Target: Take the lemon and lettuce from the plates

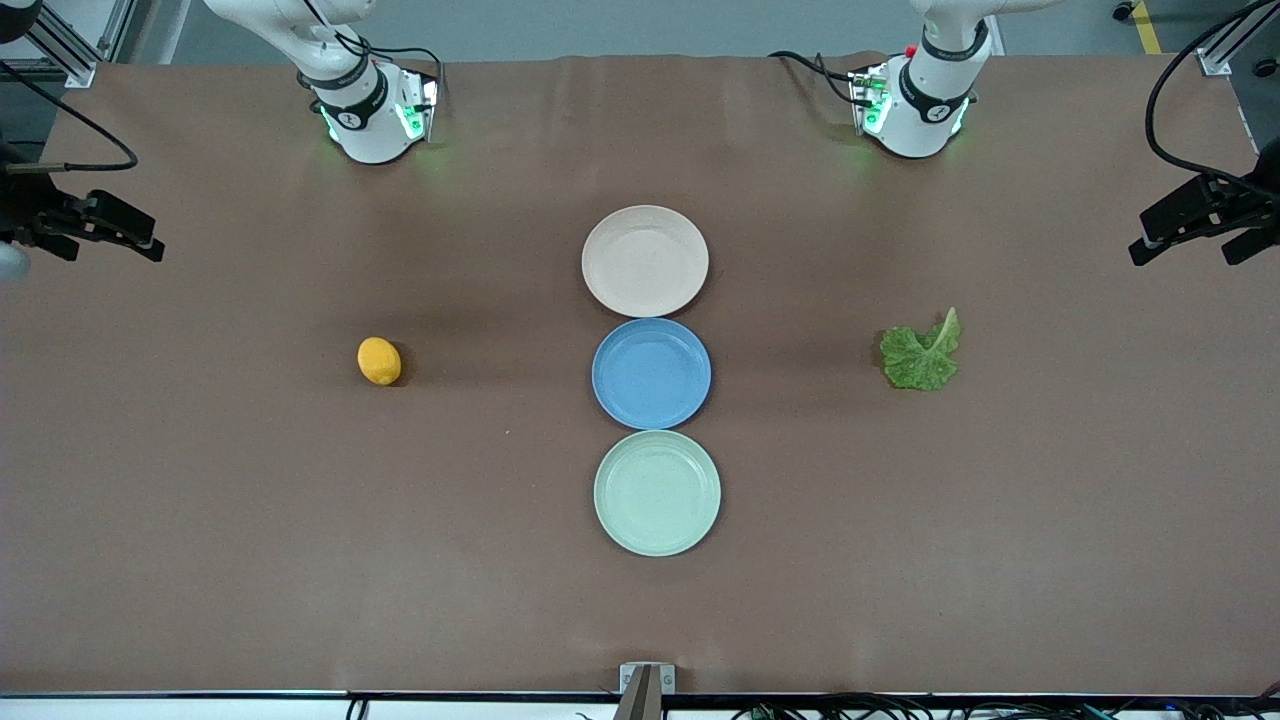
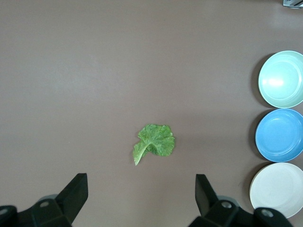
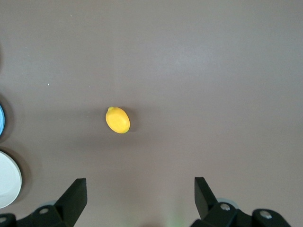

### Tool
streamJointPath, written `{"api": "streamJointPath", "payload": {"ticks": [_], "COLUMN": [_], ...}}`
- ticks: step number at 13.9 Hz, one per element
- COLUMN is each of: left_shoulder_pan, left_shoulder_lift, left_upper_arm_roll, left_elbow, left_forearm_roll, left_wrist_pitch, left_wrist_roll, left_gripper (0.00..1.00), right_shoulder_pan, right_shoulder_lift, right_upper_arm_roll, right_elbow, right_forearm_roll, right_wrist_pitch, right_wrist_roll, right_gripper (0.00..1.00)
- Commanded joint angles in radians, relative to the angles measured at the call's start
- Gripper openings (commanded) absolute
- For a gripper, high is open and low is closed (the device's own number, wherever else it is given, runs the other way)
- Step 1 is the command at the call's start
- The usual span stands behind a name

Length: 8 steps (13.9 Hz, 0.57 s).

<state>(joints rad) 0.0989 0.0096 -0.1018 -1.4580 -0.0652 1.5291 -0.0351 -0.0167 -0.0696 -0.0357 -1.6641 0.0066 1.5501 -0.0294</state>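
Note:
The lemon [image 1: 379, 361] lies on the bare brown table toward the right arm's end, on no plate. The lettuce [image 1: 922, 354] lies on the table toward the left arm's end, also on no plate. The beige-pink plate [image 1: 645, 260] and the mint green plate [image 1: 657, 492] sit empty in the middle of the table. My left gripper [image 2: 141, 182] is open, high over the table beside the lettuce [image 2: 155, 143]. My right gripper [image 3: 140, 184] is open, high over the table beside the lemon [image 3: 117, 120]. Neither gripper holds anything.
An empty blue plate [image 1: 651, 373] sits between the two task plates, the three forming a line down the table's middle. Both arm bases stand along the table's robot edge. My black grippers with their cables [image 1: 95, 225] [image 1: 1195, 215] overhang each end of the table.

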Motion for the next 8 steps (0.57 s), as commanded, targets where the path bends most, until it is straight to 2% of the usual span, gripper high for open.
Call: {"api": "streamJointPath", "payload": {"ticks": [1,8], "left_shoulder_pan": [0.004,0.002], "left_shoulder_lift": [-0.002,-0.002], "left_upper_arm_roll": [-0.004,-0.004], "left_elbow": [0.016,0.016], "left_forearm_roll": [0.019,0.019], "left_wrist_pitch": [-0.015,-0.015], "left_wrist_roll": [0.021,0.011], "left_gripper": [1.00,1.00], "right_shoulder_pan": [0.014,0.018], "right_shoulder_lift": [-0.021,-0.010], "right_upper_arm_roll": [0.010,0.011], "right_elbow": [-0.029,-0.032], "right_forearm_roll": [0.015,0.015], "right_wrist_pitch": [0.039,0.056], "right_wrist_roll": [0.008,0.006], "right_gripper": [1.00,1.00]}}
